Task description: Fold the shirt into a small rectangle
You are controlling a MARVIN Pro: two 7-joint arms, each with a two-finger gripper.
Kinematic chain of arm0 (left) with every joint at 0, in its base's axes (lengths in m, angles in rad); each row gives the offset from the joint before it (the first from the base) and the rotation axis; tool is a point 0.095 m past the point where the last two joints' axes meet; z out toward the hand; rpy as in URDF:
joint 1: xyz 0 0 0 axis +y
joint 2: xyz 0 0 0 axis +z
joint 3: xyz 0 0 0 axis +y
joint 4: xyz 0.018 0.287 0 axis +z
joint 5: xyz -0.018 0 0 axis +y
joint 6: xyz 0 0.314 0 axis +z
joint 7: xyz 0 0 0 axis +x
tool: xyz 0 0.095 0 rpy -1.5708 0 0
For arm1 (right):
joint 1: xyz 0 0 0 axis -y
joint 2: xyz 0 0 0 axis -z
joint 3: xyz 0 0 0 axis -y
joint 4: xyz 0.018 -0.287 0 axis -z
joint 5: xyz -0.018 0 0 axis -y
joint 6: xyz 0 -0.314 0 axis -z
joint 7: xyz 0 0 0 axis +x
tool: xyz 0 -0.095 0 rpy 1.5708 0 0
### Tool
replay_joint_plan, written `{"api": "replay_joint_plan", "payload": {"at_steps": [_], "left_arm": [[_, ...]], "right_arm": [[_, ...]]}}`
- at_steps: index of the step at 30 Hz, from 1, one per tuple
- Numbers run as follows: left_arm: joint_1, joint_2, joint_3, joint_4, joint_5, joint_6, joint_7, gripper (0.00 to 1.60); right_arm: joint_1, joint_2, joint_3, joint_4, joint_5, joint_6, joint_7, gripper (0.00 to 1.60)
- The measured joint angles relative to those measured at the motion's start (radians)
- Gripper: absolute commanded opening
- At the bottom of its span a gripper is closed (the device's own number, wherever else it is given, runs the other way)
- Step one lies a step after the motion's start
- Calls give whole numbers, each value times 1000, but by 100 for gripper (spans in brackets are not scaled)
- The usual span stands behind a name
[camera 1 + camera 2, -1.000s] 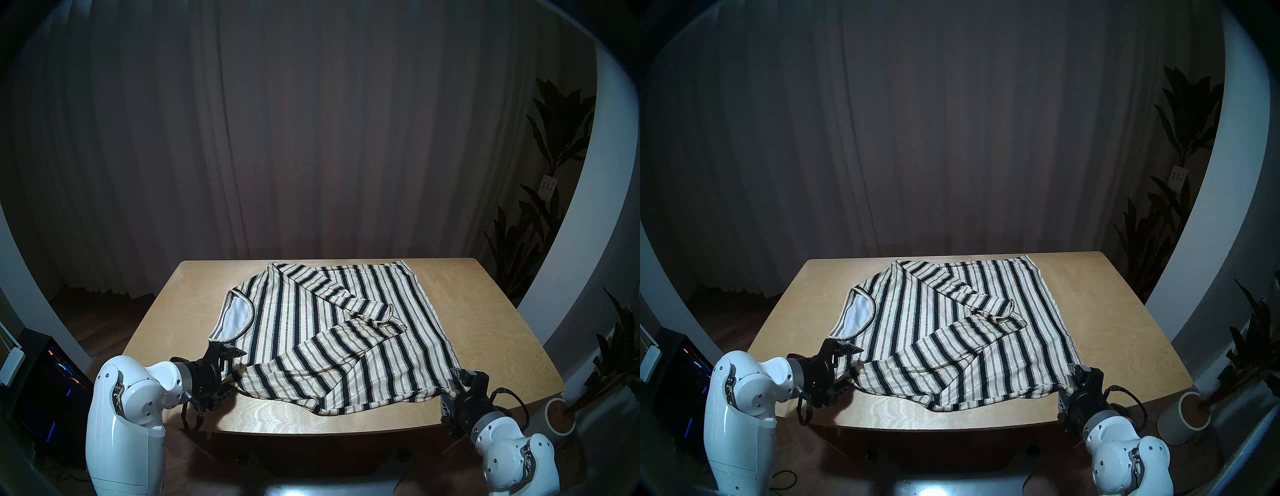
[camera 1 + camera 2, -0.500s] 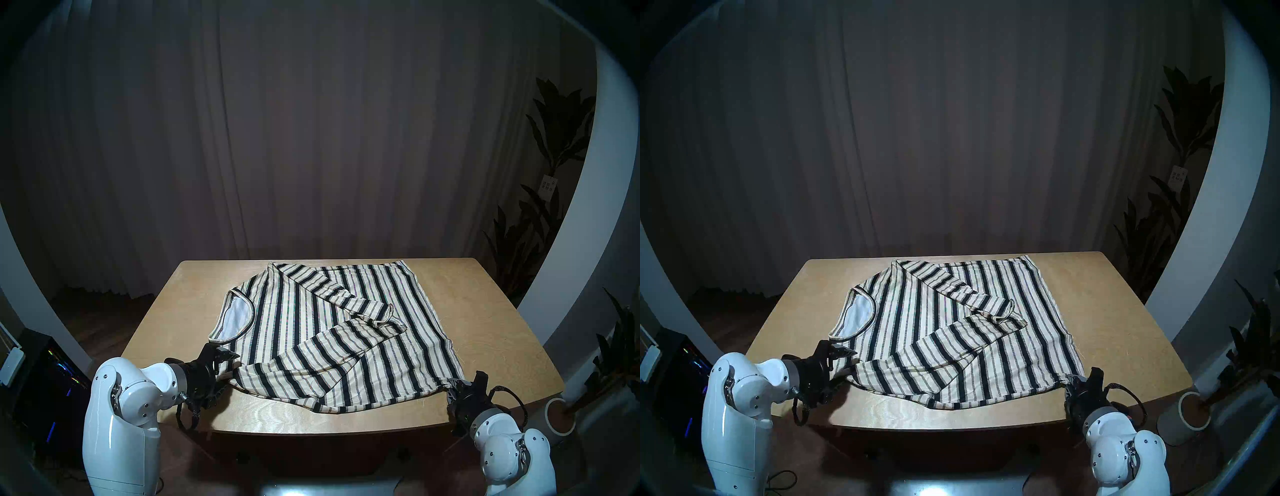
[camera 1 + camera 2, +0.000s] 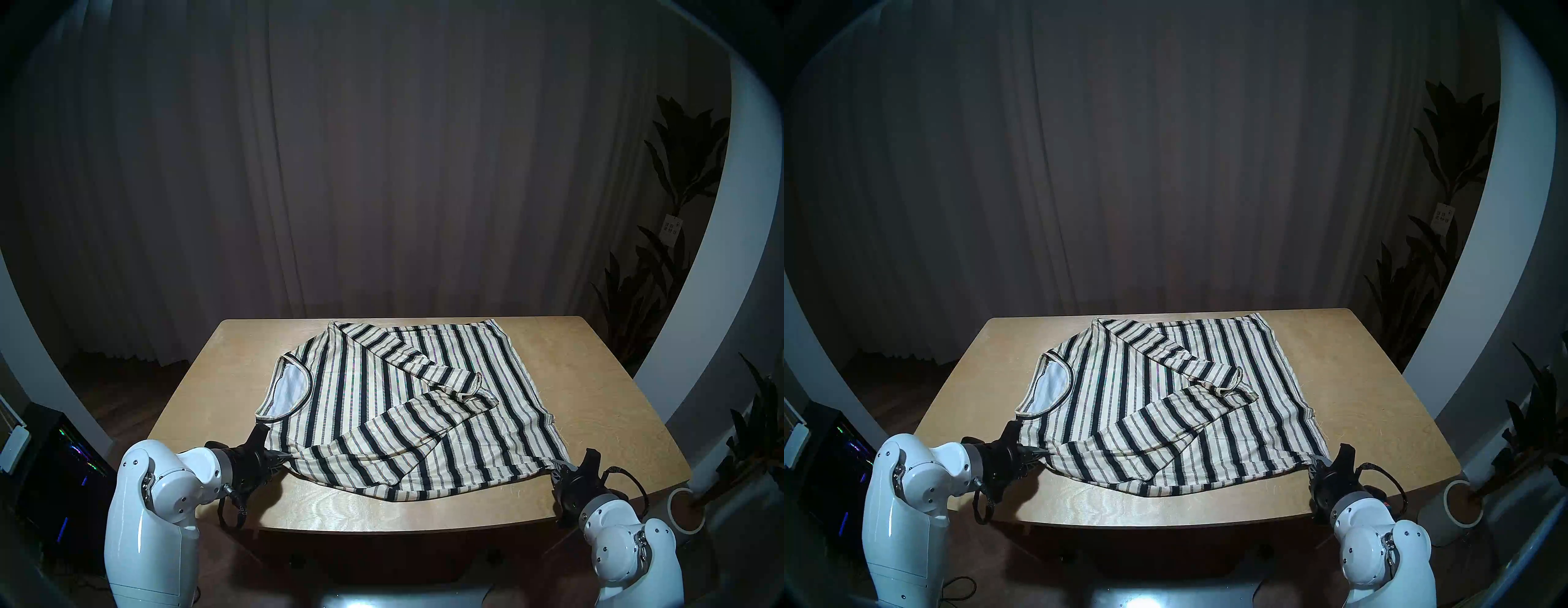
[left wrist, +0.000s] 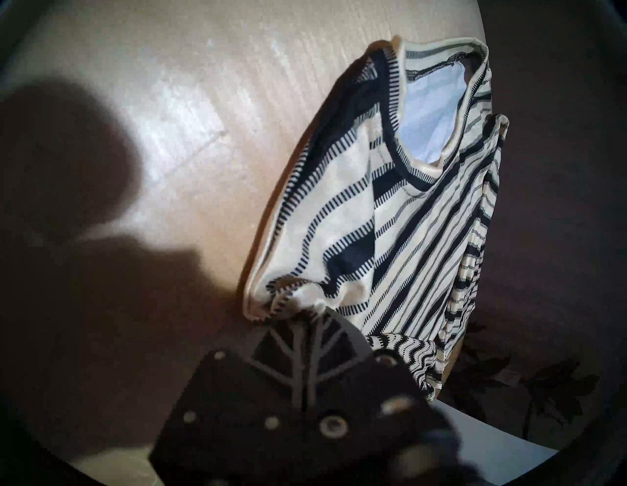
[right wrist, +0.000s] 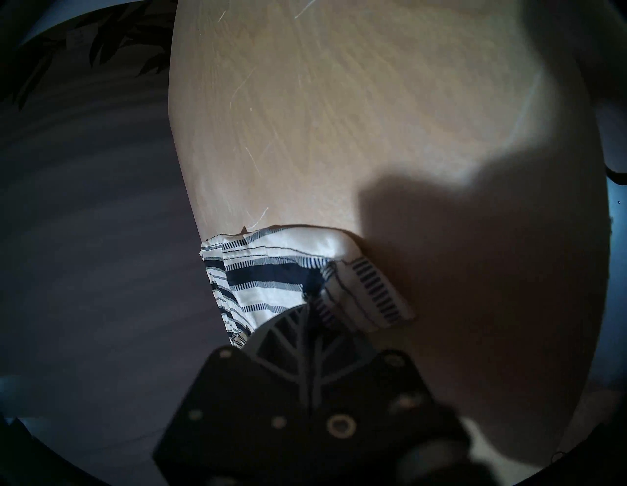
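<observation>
Shirt lies spread on the worktop, neck opening toward the robot's left, hem toward its right. Both sleeves lie folded in across the body, cuffs meeting near the middle; far sleeve runs in from the back-left corner, near sleeve from the front. Left claw at the shirt's near-left corner, just in front of the neck opening, cloth pinched between its fingers. Right claw at the near-right corner, clamped on the hem there. Potted plant stands beyond the worktop's right side, curtain behind
</observation>
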Motion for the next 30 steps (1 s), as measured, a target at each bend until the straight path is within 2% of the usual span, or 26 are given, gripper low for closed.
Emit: {"api": "replay_joint_plan", "payload": {"at_steps": [10,19,23,30], "left_arm": [[-12,11,-52,-32,-24,-13,8,0],[-98,51,-47,-17,-39,-16,16,0],[-136,76,-41,17,-45,-12,13,0],[-203,134,-37,92,-49,-3,-6,0]], "right_arm": [[43,31,21,-19,31,34,2,0],[138,67,12,-19,47,54,2,0],[178,84,-14,-13,40,47,4,0],[250,105,-104,34,-17,30,11,0]]}}
